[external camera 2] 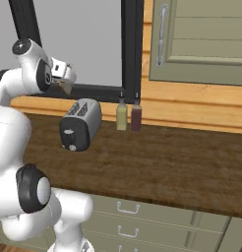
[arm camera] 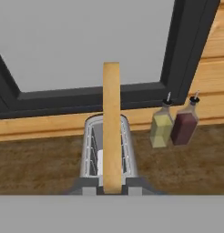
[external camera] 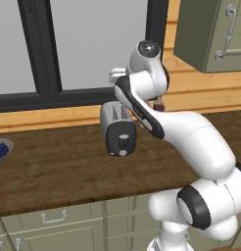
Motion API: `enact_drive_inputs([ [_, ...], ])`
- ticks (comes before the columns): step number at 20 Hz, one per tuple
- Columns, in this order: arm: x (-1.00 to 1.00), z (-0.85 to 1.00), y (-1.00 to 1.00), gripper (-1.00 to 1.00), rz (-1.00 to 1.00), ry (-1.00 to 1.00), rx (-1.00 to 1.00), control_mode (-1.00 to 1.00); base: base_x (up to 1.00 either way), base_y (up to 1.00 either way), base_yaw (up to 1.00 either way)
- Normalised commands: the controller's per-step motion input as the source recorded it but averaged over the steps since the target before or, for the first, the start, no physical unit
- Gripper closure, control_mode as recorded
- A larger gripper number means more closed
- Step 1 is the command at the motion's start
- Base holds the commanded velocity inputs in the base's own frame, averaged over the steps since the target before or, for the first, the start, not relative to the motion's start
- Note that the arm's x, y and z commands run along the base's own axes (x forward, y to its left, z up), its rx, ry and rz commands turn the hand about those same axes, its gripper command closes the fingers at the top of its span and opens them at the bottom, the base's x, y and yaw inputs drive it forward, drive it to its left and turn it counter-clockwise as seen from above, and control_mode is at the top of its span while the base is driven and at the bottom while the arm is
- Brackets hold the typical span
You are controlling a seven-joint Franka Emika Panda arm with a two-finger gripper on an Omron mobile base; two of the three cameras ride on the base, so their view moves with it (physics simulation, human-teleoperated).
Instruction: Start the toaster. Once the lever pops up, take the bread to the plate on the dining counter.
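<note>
Nearest in the hand view, the thin light-tan slice of bread (arm camera: 111, 127) stands on edge, rising straight up from between the two dark finger tips, so the two-finger gripper (arm camera: 111, 191) is clamped on the slice's lower edge. Just beyond and below it sits the small silver two-slot toaster (arm camera: 107, 152), its slots open to the camera; the slice is lifted clear above them.

In the right base view the gripper (external camera 2: 65, 84) hangs just above the toaster (external camera 2: 81, 124), whose black end panel with slider and round knob faces the base. The toaster rests on a brown wood-grain counter (external camera 2: 167, 162) under a dark-framed window (external camera 2: 130, 49).

To the toaster's right, against the wooden back wall, stand two small bottles side by side, touching or nearly so: a yellowish bottle (external camera 2: 122, 115) and a dark red bottle (external camera 2: 136, 116).

In the left base view, a grey bowl of blue berries (external camera: 1, 150) sits at the counter's far left edge.
</note>
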Motion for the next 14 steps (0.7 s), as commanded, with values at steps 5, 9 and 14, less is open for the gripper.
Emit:
enact_drive_inputs([
  [5,-0.58,0.12,0.11,1.0,-0.14,-0.11,-0.15,-1.0,0.0,0.0,0.0],
  [9,-0.58,0.17,0.03,1.0,-0.1,0.0,-0.03,-1.0,0.0,0.0,0.0],
  [14,-0.8,0.17,0.07,1.0,-0.05,0.0,0.0,-1.0,0.0,0.0,0.0],
])
